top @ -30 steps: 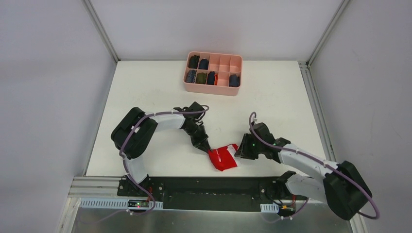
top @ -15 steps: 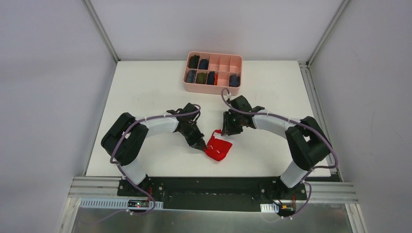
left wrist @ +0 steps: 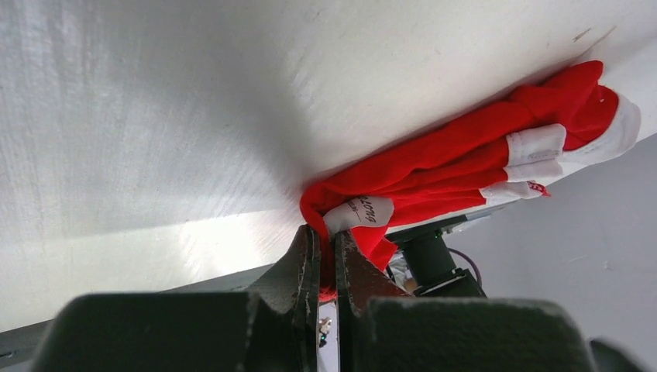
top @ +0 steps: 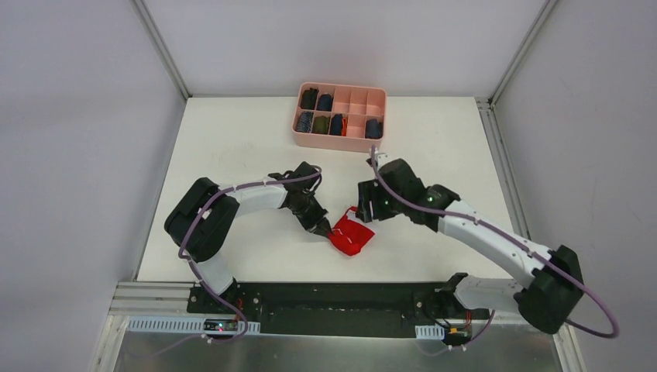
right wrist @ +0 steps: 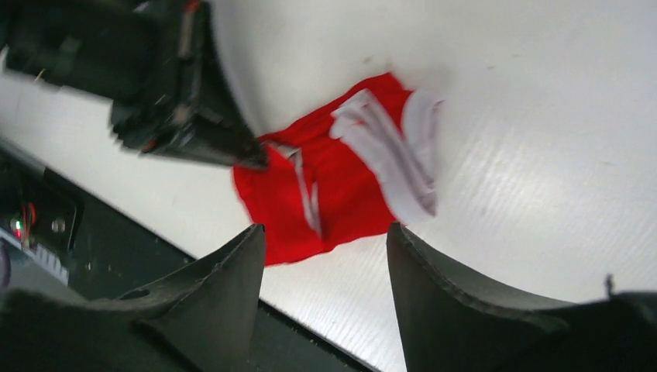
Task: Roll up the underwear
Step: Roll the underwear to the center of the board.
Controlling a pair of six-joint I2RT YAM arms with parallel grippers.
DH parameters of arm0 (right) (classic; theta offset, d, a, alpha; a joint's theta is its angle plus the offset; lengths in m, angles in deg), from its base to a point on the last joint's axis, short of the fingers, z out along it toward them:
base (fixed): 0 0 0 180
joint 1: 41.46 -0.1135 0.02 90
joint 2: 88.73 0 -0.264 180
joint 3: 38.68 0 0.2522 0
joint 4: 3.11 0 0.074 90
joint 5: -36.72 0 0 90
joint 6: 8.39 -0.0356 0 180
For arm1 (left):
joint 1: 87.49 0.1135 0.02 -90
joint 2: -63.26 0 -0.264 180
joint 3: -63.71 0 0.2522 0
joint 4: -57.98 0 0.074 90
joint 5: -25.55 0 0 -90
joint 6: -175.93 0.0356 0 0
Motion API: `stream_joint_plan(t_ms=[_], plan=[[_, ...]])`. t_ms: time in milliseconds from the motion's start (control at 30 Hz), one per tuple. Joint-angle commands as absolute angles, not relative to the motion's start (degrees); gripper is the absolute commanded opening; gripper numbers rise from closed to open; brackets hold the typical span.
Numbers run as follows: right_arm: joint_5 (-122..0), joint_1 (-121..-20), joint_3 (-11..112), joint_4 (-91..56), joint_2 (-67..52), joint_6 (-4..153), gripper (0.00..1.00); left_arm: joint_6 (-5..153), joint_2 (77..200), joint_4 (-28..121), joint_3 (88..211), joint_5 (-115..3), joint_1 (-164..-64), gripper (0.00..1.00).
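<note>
The red underwear lies bunched on the white table near its front edge. Its white-striped band shows in the left wrist view and in the right wrist view. My left gripper is shut on the garment's left edge, red cloth pinched between the fingers by a white label. My right gripper is open and empty, just above the garment's far right side. In the right wrist view its fingers frame the cloth from above without touching it.
A pink divided tray stands at the back of the table, several compartments holding dark rolled garments. The table's front edge and black rail lie just beyond the underwear. Grey walls enclose the table.
My right arm swung from the front right to the far side of the underwear and let go of it. The garment shifted left and away from the front edge with my left gripper.
</note>
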State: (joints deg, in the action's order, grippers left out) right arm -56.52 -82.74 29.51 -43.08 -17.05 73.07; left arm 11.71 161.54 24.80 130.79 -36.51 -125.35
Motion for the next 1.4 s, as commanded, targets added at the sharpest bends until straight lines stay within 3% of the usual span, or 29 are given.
stream_joint_plan(t_ms=[0,200,600,667,733,867,933,1133,1367], plan=[[-45.8,-94.5,24.8,-42.9,-22.6,73.0,0.61,9.7,162.3,22.7,133.0,-38.8,-125.7,0.00],[-38.8,-105.0,27.3,-42.3,-15.3,74.0,0.59,10.3,163.6,22.4,134.3,-37.7,-125.8,0.00],[-34.9,-110.2,28.7,-33.1,-3.2,73.4,0.55,9.5,162.9,22.1,133.8,-38.1,-125.9,0.00],[-33.0,-110.2,27.9,-31.7,-2.4,71.9,0.46,9.3,162.9,22.0,133.8,-38.1,-126.0,0.00],[-31.3,-110.2,26.4,-29.7,-2.4,70.2,0.27,8.9,162.8,22.1,133.8,-38.0,-126.0,0.00],[-30.0,-109.8,22.3,-26.3,-5.0,67.7,0.02,8.5,161.8,22.1,134.1,-38.0,-125.9,0.00],[-31.2,-109.5,19.7,-23.6,-7.8,67.5,0.00,7.9,160.8,22.1,134.1,-38.3,-125.8,0.01],[-41.5,-104.0,4.1,-7.4,-19.2,61.1,0.00,6.5,155.3,22.3,132.2,-40.4,-124.3,0.37],[-61.0,-91.8,-6.2,3.7,-23.9,53.5,0.00,6.9,151.8,22.3,131.6,-41.1,-123.4,0.41]])
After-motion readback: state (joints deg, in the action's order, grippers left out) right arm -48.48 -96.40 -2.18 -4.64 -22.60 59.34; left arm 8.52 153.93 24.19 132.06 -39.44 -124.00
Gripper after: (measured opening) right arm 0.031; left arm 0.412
